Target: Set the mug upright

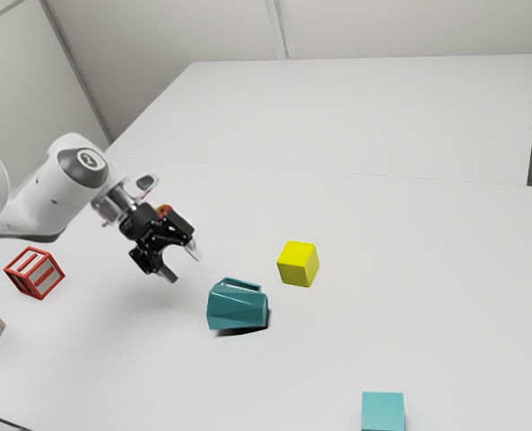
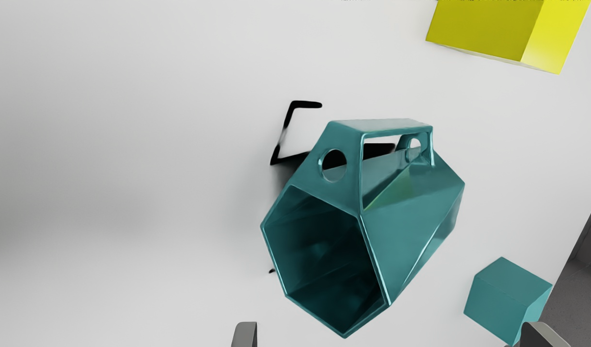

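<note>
One teal cube (image 1: 383, 411) placed nearest the exterior camera, one teal mug (image 1: 237, 310) laid sideways on the bench (image 1: 445, 269), mouth turned toward one tool (image 1: 185, 268) spread wide, one yellow cube (image 1: 297, 265), one red-and-white block (image 1: 34, 273)

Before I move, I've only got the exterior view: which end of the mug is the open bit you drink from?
Observer: The end toward the gripper. The wrist view looks right into the mouth of the mug.

Operator: Cool! Is the handle just plain, or has it got something funny on it?

Observer: It has round holes: one in the handle's support by the mouth, another in the support at the far end.
</note>
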Action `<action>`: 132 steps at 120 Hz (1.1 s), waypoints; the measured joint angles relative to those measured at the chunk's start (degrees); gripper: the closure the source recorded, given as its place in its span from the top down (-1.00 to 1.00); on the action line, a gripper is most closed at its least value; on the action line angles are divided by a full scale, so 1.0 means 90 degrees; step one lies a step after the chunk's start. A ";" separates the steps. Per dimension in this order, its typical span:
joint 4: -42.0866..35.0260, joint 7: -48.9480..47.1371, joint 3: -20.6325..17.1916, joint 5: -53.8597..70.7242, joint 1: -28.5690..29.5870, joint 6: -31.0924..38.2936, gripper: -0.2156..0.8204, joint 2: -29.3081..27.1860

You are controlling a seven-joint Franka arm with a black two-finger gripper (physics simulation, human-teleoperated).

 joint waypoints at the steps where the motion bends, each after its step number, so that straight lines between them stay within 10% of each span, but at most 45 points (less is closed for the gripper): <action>1: -0.0001 0.0001 0.0000 -0.0003 -0.0001 0.0001 0.57 0.0009; 67: -0.0122 -0.0013 -0.0387 -0.0971 -0.0083 -0.0049 0.44 0.0623; 132: -0.0228 -0.0274 -0.0538 -0.1367 -0.0080 0.0010 -0.25 0.0632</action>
